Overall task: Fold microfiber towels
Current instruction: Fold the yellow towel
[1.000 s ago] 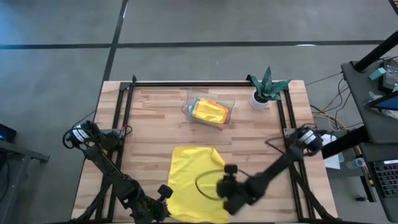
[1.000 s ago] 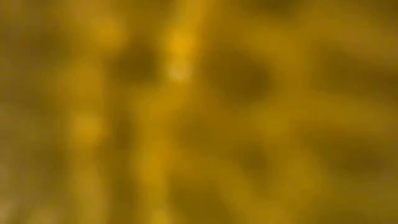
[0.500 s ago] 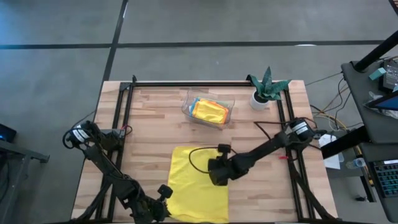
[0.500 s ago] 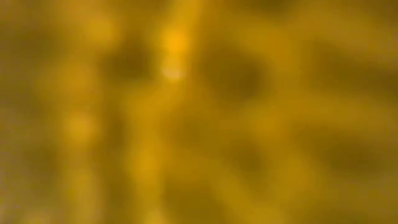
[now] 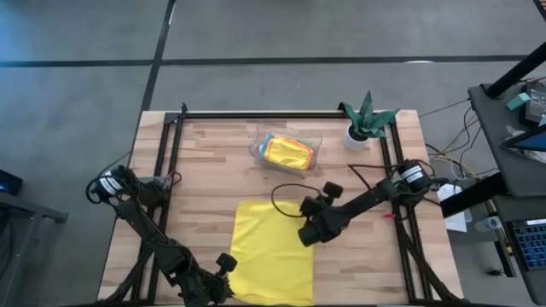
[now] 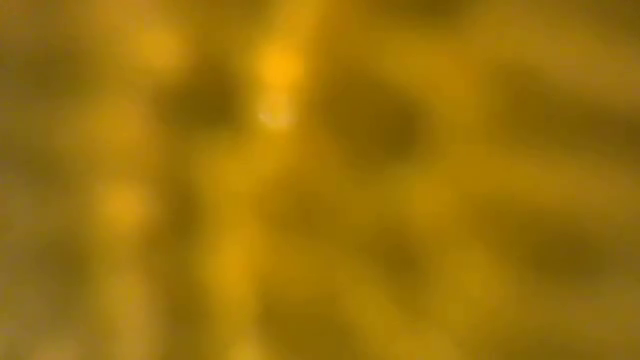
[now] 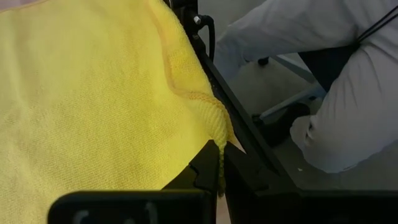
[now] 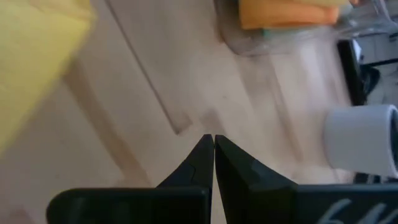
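No fold is done yet: my right end effector [image 5: 304, 236] is clenched empty, near the far edge of the yellow towel [image 5: 271, 251]. Beside the towel's near corner, my left end effector [image 7: 219, 167] stays clamped on its hem; the towel lies on the surface [image 5: 213, 162], well short of the clear tray [image 5: 285, 151].

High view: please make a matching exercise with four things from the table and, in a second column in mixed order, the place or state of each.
Things:
1. yellow towel
2. clear tray
3. plant
4. right gripper

Places or states:
A. far right corner of the table
B. shut, empty, over bare wood
C. spread flat at the near edge
D. holds folded towels

Pairs: 1-C, 2-D, 3-A, 4-B
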{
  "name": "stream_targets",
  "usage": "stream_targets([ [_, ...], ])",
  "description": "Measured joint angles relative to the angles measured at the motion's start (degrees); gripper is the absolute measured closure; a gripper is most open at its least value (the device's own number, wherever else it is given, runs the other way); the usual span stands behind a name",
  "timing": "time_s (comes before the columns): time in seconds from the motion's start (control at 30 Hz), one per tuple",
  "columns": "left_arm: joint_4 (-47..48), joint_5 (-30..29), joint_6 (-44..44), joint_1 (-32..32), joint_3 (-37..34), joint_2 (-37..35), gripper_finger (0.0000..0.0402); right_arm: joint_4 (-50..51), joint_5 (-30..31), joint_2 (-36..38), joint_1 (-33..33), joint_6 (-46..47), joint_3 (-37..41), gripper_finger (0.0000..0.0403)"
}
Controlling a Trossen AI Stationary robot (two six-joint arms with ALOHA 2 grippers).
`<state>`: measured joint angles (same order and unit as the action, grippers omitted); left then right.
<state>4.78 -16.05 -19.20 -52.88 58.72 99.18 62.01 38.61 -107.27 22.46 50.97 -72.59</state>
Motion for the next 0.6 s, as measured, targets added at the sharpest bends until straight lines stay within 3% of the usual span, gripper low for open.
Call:
stream_targets([
  [0.13, 0.0, 0.0, 0.0, 0.0, 0.0, 0.0, 0.0401, -2.1, -0.3, 1.6, 1.4, -4.5, 1.4, 0.0394],
  [0.27, 0.0, 0.0, 0.0, 0.0, 0.0, 0.0, 0.0401, -14.5, -2.1, 3.8, 4.8, -15.6, 2.2, 0.0394],
  [0.43, 0.0, 0.0, 0.0, 0.0, 0.0, 0.0, 0.0401, -26.9, -3.3, 5.3, 5.7, -22.8, 2.3, 0.0394],
  [0.6, 0.0, -0.1, 0.0, 0.0, 0.0, 0.0, 0.0401, -38.3, -12.3, 3.9, 4.2, -29.0, 4.5, 0.0394],
])
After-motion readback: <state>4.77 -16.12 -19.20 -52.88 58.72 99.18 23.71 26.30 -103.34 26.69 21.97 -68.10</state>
